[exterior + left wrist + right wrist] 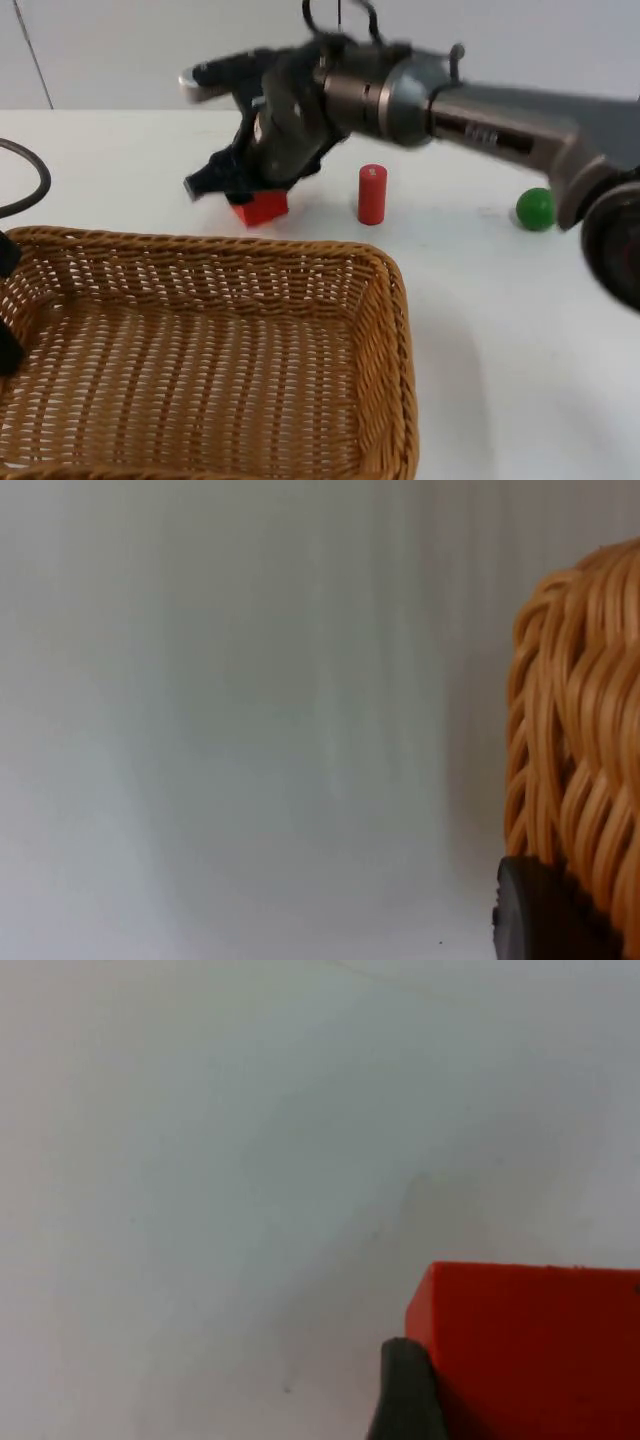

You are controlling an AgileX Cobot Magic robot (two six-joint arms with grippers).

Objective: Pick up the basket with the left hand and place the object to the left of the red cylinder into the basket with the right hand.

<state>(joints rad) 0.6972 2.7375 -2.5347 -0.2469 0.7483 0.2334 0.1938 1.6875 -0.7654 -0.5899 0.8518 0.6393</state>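
A big woven wicker basket (390,330) takes up the front of the top view. My left gripper (7,300) is at its left rim, shut on it. In the left wrist view a black fingertip (530,915) presses against the basket's woven rim (580,740). A red cylinder (372,194) stands upright on the table behind the basket. Just left of it is a red block (264,209). My right gripper (243,197) reaches down over the block and is shut on it. In the right wrist view a fingertip (403,1390) lies against the block's (530,1350) side.
A green ball (536,209) lies on the white table right of the cylinder, near the right arm's base. The right arm stretches across the back of the table above the cylinder. The grey partition wall closes off the far edge.
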